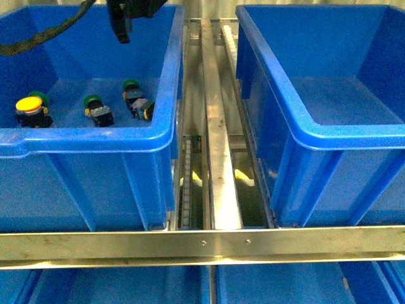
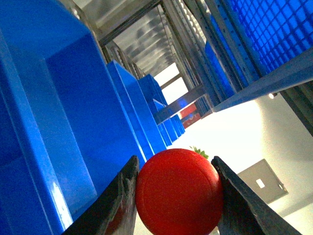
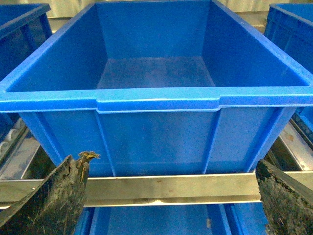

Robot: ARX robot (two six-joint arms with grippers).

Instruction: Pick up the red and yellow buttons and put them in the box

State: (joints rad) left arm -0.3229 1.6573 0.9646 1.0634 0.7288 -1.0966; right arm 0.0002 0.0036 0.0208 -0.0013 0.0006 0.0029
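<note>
In the left wrist view my left gripper is shut on the red button, whose round cap fills the gap between the two dark fingers. In the front view this gripper hangs high over the left blue bin, and the red button is hidden there. The yellow button lies in that bin's front left corner. My right gripper is open with nothing between its fingers, in front of the empty blue box, which stands on the right in the front view.
Green-capped switches lie in the left bin, one more behind the yellow button. Metal rails run between the two bins. A steel crossbar spans the front, with more blue bins below.
</note>
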